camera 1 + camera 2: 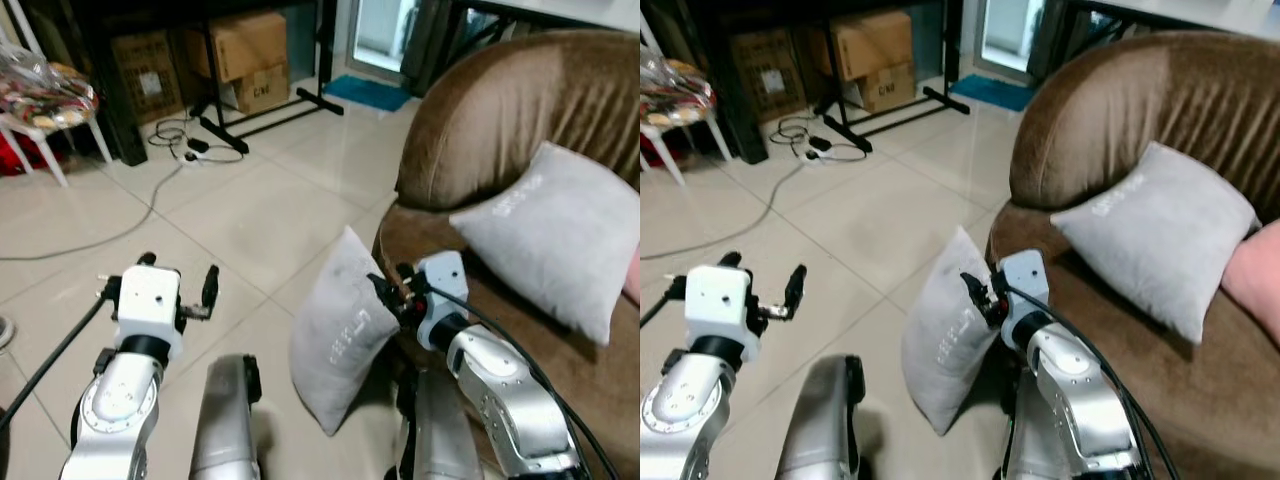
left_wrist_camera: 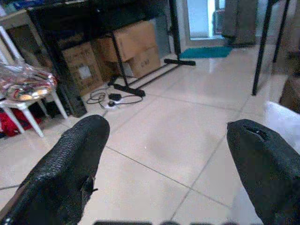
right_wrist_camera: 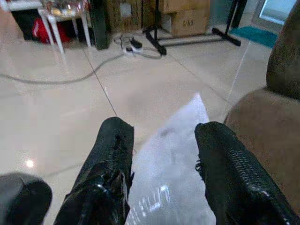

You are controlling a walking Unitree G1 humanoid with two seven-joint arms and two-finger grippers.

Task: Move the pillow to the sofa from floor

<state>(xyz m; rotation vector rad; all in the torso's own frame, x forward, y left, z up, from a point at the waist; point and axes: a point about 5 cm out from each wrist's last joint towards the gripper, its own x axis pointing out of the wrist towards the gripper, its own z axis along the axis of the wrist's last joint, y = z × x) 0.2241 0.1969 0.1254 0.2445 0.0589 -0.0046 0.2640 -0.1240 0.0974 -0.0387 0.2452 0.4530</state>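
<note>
Left eye view: two grey pillows. One pillow (image 1: pixel 338 325) stands on edge on the tiled floor (image 1: pixel 250 220), leaning at the front of the brown sofa (image 1: pixel 510 110); second pillow (image 1: pixel 555 235) rests on the sofa seat against the backrest. Right gripper (image 1: pixel 388 292) is at the floor pillow's side, fingers (image 3: pixel 225 173) apart, not yet gripping it. Left gripper (image 1: pixel 180 285) hangs over bare floor, fingers wide apart, holding nothing. Three cardboard boxes (image 1: pixel 250 55) at back.
</note>
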